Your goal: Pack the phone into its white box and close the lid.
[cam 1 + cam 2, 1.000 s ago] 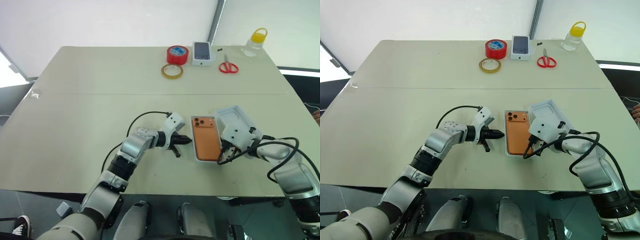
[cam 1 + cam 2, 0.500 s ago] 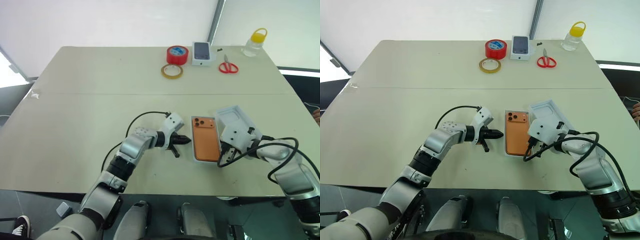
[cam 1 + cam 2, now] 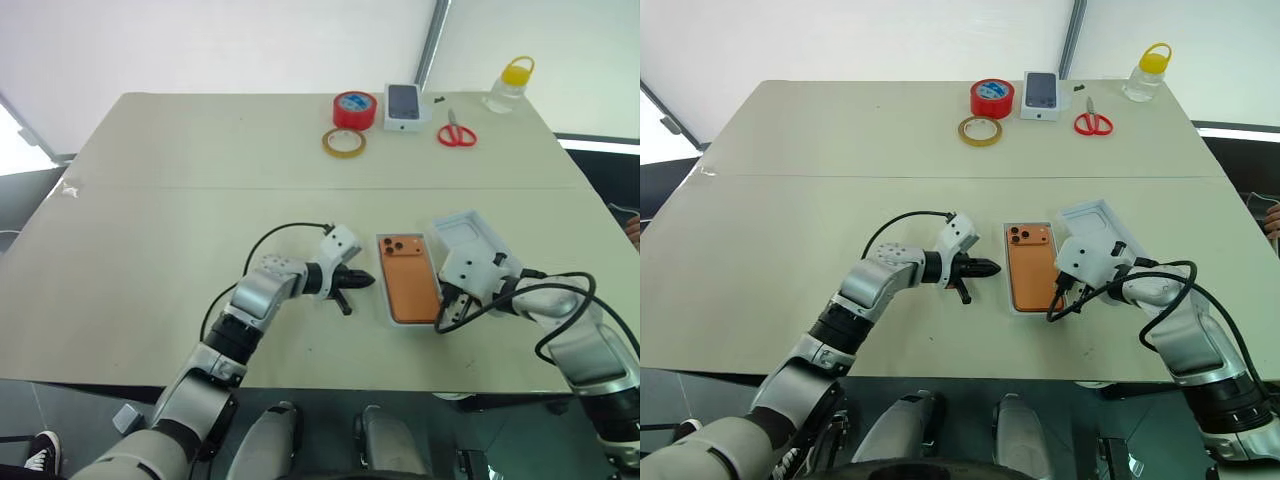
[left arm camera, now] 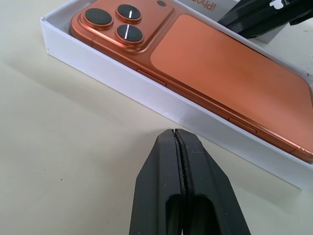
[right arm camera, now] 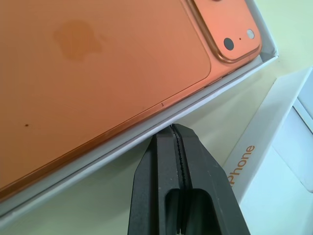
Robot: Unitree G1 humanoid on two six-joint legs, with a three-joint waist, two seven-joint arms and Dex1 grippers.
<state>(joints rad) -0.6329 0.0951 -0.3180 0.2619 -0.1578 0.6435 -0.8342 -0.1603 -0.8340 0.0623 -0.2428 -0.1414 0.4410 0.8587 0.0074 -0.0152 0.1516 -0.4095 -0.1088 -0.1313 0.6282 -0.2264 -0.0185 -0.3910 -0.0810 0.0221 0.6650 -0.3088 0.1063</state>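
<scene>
Since the phone (image 3: 408, 279) already lies back up in the white box (image 4: 161, 102) near the table's (image 3: 180, 190) front edge, between my arms, the packing looks done; the lid (image 3: 470, 235), beside the box on my right, is still off. My left claw (image 3: 368, 281) and right claw (image 3: 440, 321) are both pressed together, empty. My right wrist view shows orange lettering on the lid's side, too small to read from the head views.

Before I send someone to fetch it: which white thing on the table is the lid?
On the table's near half, find the orange phone lying face down in its white box. The lid lies just right of that box, hollow side up, by the right gripper. Unlike the small carton at the far edge, it bears no phone picture.
</scene>
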